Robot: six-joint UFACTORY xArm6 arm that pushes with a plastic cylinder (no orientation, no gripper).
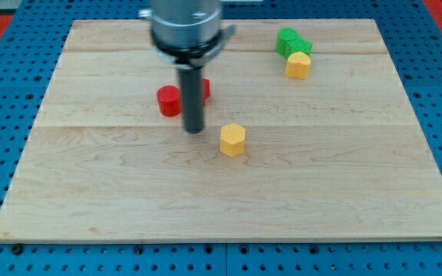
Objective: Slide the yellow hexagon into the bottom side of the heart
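Note:
The yellow hexagon [232, 140] lies near the middle of the wooden board. The yellow heart [298, 65] lies toward the view's top right, touching a green block [290, 42] just above it. My tip [194, 129] rests on the board a short way to the view's left of the yellow hexagon, slightly above it, with a small gap between them. The heart is far up and to the right of the hexagon.
A red round block [169, 100] lies just left of the rod, and a second red block [205, 90] peeks out behind the rod on its right. The wooden board [90, 207] sits on a blue pegged surface.

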